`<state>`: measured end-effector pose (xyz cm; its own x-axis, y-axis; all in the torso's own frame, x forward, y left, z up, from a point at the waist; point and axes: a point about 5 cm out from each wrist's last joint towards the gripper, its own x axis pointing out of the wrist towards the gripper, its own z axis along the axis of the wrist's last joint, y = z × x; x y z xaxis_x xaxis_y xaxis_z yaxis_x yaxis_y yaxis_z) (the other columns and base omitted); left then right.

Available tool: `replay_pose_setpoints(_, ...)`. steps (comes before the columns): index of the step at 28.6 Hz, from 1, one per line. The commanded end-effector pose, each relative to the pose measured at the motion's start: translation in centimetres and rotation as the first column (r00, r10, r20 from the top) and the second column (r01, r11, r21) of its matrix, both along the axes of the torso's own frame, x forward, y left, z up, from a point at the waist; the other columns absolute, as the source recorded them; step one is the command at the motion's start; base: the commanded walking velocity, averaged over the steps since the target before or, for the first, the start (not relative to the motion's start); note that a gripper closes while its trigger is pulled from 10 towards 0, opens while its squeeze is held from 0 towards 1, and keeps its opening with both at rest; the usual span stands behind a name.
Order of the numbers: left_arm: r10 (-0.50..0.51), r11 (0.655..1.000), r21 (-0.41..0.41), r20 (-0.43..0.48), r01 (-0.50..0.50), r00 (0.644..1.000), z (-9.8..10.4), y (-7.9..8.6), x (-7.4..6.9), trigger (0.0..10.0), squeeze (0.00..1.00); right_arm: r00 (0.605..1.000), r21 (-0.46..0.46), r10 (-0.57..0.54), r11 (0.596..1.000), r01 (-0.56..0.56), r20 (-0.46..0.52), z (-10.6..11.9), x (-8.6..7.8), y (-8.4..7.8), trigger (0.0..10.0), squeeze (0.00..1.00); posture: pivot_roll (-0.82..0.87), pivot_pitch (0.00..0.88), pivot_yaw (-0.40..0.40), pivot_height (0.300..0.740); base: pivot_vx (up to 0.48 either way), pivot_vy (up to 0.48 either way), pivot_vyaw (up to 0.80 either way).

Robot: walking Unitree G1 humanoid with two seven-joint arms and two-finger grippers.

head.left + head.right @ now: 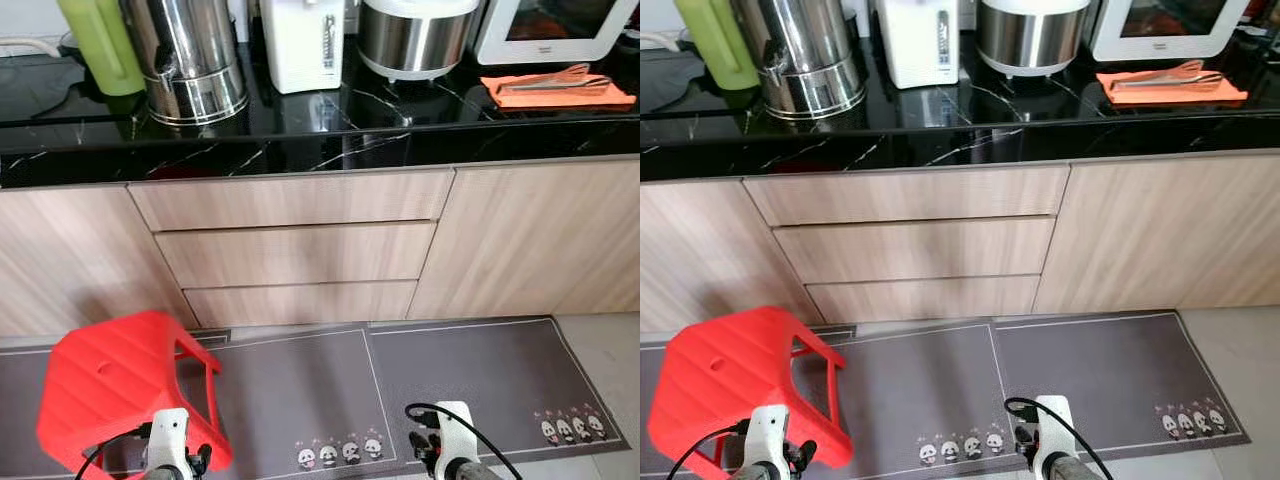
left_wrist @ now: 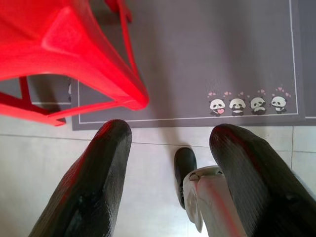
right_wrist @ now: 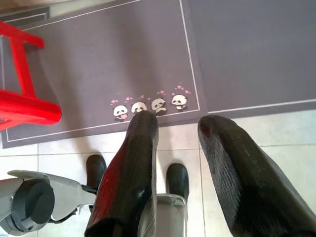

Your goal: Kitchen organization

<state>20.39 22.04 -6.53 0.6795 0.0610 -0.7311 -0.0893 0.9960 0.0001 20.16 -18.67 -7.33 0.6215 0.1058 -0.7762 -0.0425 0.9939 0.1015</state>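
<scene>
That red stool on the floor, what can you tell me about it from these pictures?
The red moulded plastic stool looks glossy and made in one piece, with a square seat that has a small hole in the middle, splayed legs and thin crossbars joining them near the bottom. It stands upright on the grey panda-print floor mat, at the robot's left, in front of the light wood cabinet under the black counter. The left hand hangs open close by, not touching it.
</scene>
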Motion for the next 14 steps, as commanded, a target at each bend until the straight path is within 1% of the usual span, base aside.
replay_pose_setpoints(1,-0.022,0.999,0.027,-0.006,0.023,1.000,0.02,0.30,-0.08,10.0,0.00,1.000,0.004,-0.003,1.000,0.003,-0.024,-0.33,-0.56,0.07,10.0,0.00,0.04,0.000,0.053,0.740,0.000,-0.292,-0.73)
replay_pose_setpoints(5,-0.014,0.999,0.032,-0.013,0.014,1.000,0.01,0.35,-0.08,10.0,0.00,0.999,0.001,-0.004,1.000,0.004,-0.033,-0.50,-0.90,0.04,10.0,0.00,0.04,0.000,0.052,0.740,0.000,-0.387,-0.73)
replay_pose_setpoints(8,-0.020,0.999,0.038,-0.014,0.021,1.000,0.01,0.33,-0.07,10.0,0.00,0.999,-0.002,-0.005,1.000,0.005,-0.041,-0.64,-1.17,0.03,10.0,0.00,0.03,0.000,0.052,0.740,0.000,0.000,-0.73)
replay_pose_setpoints(9,-0.036,0.998,0.055,-0.018,0.037,0.999,0.03,0.35,-0.04,10.0,0.00,0.999,-0.004,-0.004,1.000,0.004,-0.044,-0.69,-1.25,0.03,10.0,0.00,0.03,0.000,0.052,0.740,0.000,-0.394,-0.73)
replay_pose_setpoints(13,-0.035,0.997,0.061,-0.024,0.036,0.999,0.00,0.42,-0.08,10.0,0.00,0.999,-0.005,-0.001,1.000,0.000,-0.045,-0.71,-1.32,-0.01,10.0,0.00,0.02,0.000,0.052,0.740,0.000,-0.468,-0.73)
replay_pose_setpoints(14,-0.016,0.999,0.051,-0.021,0.017,1.000,-0.03,0.46,-0.16,10.0,0.00,0.999,-0.005,-0.004,1.000,0.004,-0.046,-0.74,-1.39,-0.06,10.0,0.00,0.02,0.000,0.052,0.740,0.000,0.000,-0.73)
